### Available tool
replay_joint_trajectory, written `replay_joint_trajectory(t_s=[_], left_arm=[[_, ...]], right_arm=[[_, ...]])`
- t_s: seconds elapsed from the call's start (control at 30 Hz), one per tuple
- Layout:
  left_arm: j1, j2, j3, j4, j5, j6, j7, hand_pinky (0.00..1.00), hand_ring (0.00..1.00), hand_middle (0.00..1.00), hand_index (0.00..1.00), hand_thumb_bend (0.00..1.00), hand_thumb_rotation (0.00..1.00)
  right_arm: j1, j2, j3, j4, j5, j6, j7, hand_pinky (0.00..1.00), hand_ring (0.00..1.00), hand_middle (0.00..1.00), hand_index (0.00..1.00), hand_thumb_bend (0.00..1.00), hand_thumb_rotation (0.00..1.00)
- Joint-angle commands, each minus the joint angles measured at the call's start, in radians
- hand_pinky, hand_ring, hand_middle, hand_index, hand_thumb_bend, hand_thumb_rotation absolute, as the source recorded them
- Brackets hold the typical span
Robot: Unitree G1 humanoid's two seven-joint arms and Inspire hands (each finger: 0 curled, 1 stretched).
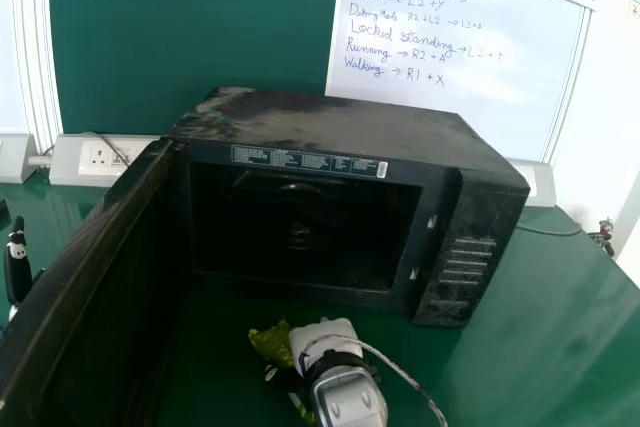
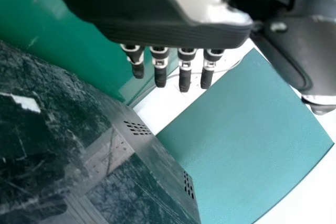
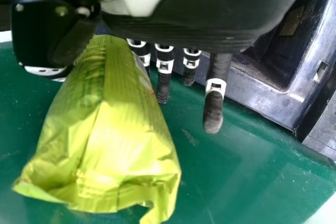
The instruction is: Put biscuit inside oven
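In the head view, my right hand [image 1: 325, 335] is low in front of the open black oven [image 1: 300, 232], with the yellow-green biscuit packet [image 1: 270, 343] at its left. The right wrist view has the packet [image 3: 105, 135] between the thumb and fingers of my right hand [image 3: 197, 22], held; its upper end is hidden by the hand. My left hand [image 1: 18, 267] shows partly at the head view's left edge, beyond the oven door [image 1: 85, 267]. With straight fingers and nothing held, my left hand [image 2: 168, 32] is beside the oven's outer side [image 2: 105, 145] in the left wrist view.
The door stands swung open on the left, its near end reaching the head view's left edge. The oven stands on a green table [image 1: 540, 327]. Wall sockets [image 1: 105, 155] and a whiteboard [image 1: 450, 57] are behind, and a cable crosses my right wrist.
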Motion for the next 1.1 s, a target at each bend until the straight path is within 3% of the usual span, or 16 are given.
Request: replay_joint_trajectory(t_s=[0.0,0.17,0.3,0.4,0.53,1.07], left_arm=[[-0.003,-0.005,-0.007,-0.008,-0.008,-0.005,0.005,0.66,0.73,0.77,0.78,0.62,0.02],[-0.001,-0.004,-0.007,-0.013,-0.006,-0.006,0.014,0.66,0.72,0.75,0.76,0.62,0.02],[0.0,0.001,-0.006,-0.002,-0.006,-0.009,-0.006,0.66,0.73,0.77,0.77,0.61,0.02],[-0.002,0.002,-0.006,-0.003,-0.007,-0.007,-0.003,0.66,0.73,0.77,0.77,0.61,0.02],[-0.003,0.002,-0.007,-0.002,-0.005,-0.007,0.001,0.66,0.73,0.77,0.77,0.61,0.02],[-0.003,0.002,-0.005,0.005,-0.004,-0.009,-0.005,0.66,0.73,0.76,0.78,0.61,0.02]], right_arm=[[0.045,-0.016,0.009,0.046,0.007,-0.018,0.035,0.16,0.23,0.36,0.72,0.59,0.21],[0.047,-0.014,-0.004,0.029,0.021,-0.022,0.039,0.15,0.22,0.35,0.7,0.6,0.16],[0.037,-0.006,-0.025,0.013,0.026,-0.017,0.058,0.24,0.32,0.42,0.7,0.6,0.12],[0.022,-0.003,-0.053,-0.002,0.031,-0.012,0.059,0.16,0.23,0.35,0.71,0.63,0.09],[0.003,-0.01,-0.088,-0.027,0.045,-0.016,0.059,0.12,0.19,0.32,0.71,0.64,0.05],[-0.032,-0.016,-0.162,-0.076,0.096,-0.021,0.042,0.07,0.15,0.27,0.69,0.64,0.03]])
